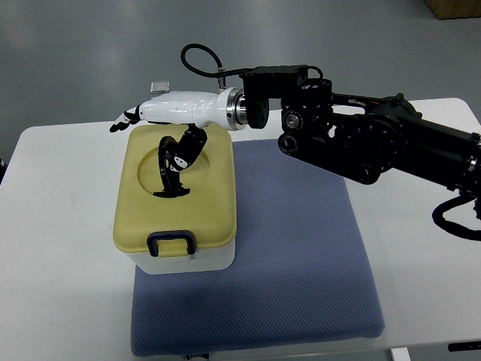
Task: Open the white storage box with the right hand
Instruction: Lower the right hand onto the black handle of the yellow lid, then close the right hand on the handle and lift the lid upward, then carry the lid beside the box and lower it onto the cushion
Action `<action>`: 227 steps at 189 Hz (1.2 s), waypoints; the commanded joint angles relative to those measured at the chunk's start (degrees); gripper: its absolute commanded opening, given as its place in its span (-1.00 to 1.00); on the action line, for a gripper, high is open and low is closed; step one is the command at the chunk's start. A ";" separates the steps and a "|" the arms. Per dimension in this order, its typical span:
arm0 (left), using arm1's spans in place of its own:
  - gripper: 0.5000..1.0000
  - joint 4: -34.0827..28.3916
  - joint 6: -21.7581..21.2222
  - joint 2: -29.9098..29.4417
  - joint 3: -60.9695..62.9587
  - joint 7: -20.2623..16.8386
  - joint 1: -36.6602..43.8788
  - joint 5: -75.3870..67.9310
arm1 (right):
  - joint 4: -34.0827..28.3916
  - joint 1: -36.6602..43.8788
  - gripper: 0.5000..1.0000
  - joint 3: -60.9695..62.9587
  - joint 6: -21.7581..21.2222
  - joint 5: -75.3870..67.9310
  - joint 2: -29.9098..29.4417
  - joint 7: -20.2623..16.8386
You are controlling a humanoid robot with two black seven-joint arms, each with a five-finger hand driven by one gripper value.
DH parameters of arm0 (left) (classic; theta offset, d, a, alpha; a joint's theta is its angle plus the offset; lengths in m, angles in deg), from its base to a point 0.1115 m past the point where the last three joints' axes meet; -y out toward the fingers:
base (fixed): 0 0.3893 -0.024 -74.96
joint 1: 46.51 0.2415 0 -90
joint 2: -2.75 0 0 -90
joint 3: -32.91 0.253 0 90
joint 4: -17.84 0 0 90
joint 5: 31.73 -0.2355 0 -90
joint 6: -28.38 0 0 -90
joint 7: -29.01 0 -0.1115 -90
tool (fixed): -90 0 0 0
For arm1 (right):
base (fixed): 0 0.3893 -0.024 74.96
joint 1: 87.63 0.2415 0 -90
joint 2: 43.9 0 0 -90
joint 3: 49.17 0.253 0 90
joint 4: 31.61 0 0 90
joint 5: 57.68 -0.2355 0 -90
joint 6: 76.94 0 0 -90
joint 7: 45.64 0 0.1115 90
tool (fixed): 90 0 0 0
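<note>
White table [68,226] is seen under everything, with a blue mat [301,256] spread on it. On the left part of the mat, a white storage box [180,259] is placed, and its yellow lid [203,203] is shut. A dark latch [171,244] is seen on the near side of the lid. Above the far side of the box, the right hand [176,120] is held out. Its fingers [124,118] are partly bent and nothing is gripped. Its thumb [174,162] is pointed down at the lid. The black arm [376,135] is reached in from the right.
</note>
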State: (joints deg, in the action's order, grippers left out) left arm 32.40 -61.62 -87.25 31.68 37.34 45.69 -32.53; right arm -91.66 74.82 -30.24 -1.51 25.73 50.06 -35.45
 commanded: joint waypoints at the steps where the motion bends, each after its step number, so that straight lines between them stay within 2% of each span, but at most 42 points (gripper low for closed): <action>1: 1.00 -0.15 0.00 0.00 0.00 0.02 0.00 0.01 | 0.11 -0.12 -0.21 -0.21 0.25 0.00 -0.01 1.33; 8: 1.00 -0.15 0.00 0.00 0.00 0.02 0.00 0.01 | 0.11 -0.21 -0.50 -0.30 0.34 0.00 -0.01 1.68; 14: 1.00 -0.15 0.00 0.00 0.00 0.02 0.00 0.01 | 0.11 -0.21 -0.61 -0.30 0.43 0.09 -0.01 1.77; 27: 1.00 -0.24 0.00 0.00 0.09 0.02 0.00 0.01 | 0.11 -0.21 -1.00 -0.30 0.51 0.09 -0.10 1.94; 66: 1.00 -0.15 0.00 0.00 0.00 0.10 0.00 0.01 | -0.42 0.32 -1.00 -0.21 2.62 -0.18 -0.01 2.12; 108: 1.00 -0.15 0.00 0.00 0.09 0.10 0.00 0.01 | -1.30 4.01 -1.00 0.76 2.09 -1.14 2.36 2.12; 143: 1.00 -0.15 0.00 0.00 0.18 0.19 0.00 0.01 | -4.90 7.08 -1.00 1.02 -0.89 -2.02 11.76 2.21; 166: 1.00 0.11 0.00 0.00 0.26 0.28 0.00 0.01 | -6.48 7.08 -1.00 1.02 -1.16 -2.02 18.18 2.73; 189: 1.00 0.38 0.00 0.00 0.18 0.37 -0.09 -0.08 | -6.57 6.47 -1.00 0.84 -1.33 -2.02 23.63 4.49; 227: 1.00 0.38 0.00 0.00 0.09 0.45 -0.09 -0.08 | -5.78 3.48 -1.00 -0.21 -1.42 -1.67 31.28 4.58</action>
State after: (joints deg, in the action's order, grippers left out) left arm 32.79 -61.62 -87.25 31.84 37.77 45.61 -32.57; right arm -98.01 80.43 -30.14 -2.87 23.77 78.00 -30.91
